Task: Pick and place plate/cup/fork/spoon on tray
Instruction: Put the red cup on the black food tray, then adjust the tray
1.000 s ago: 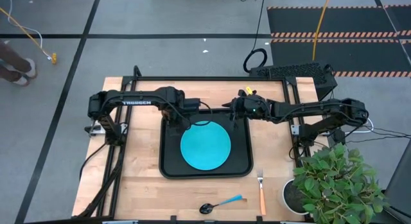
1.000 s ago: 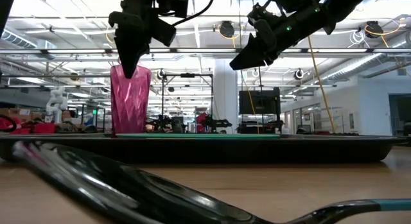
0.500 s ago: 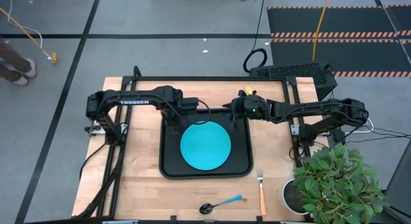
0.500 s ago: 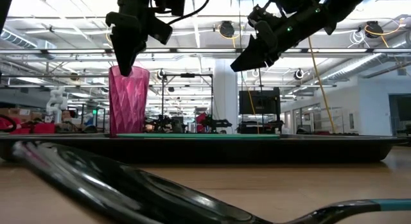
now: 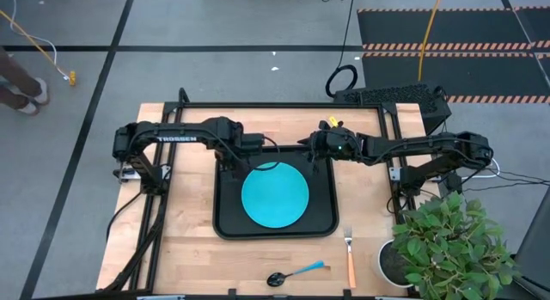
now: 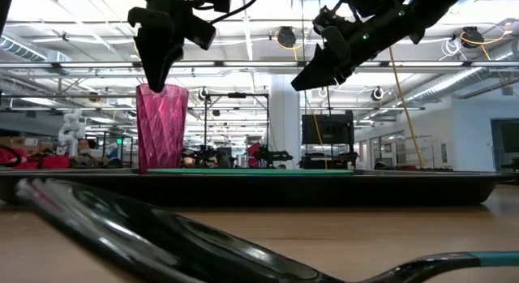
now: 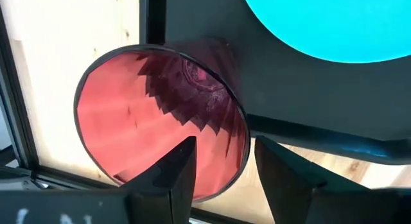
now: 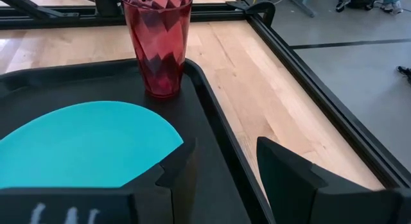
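Observation:
The black tray (image 5: pixel 322 223) lies mid-table with the cyan plate (image 5: pixel 275 195) flat on it. The dark red cup (image 6: pixel 162 127) stands upright on its base in the tray's far left corner. My left gripper (image 6: pixel 156 82) hangs open right over the cup; in the left wrist view its fingers stand either side of the cup's rim (image 7: pixel 243 131), one over the hollow, one outside. My right gripper (image 8: pixel 221 161) hovers open above the tray's far right corner. The orange-handled fork (image 5: pixel 350 257) and the blue-handled spoon (image 5: pixel 296 272) lie on the wood near the front edge.
A potted plant (image 5: pixel 447 248) stands at the table's near right corner, beside the fork. A black frame rail (image 8: pixel 308 83) runs along the table's edges. Bare wood (image 5: pixel 185 240) shows left of the tray.
My left gripper has risen: its fingertips, which reached down inside the cup a second ago, now stand at the height of the rim. The cup has stayed upright in its place on the tray.

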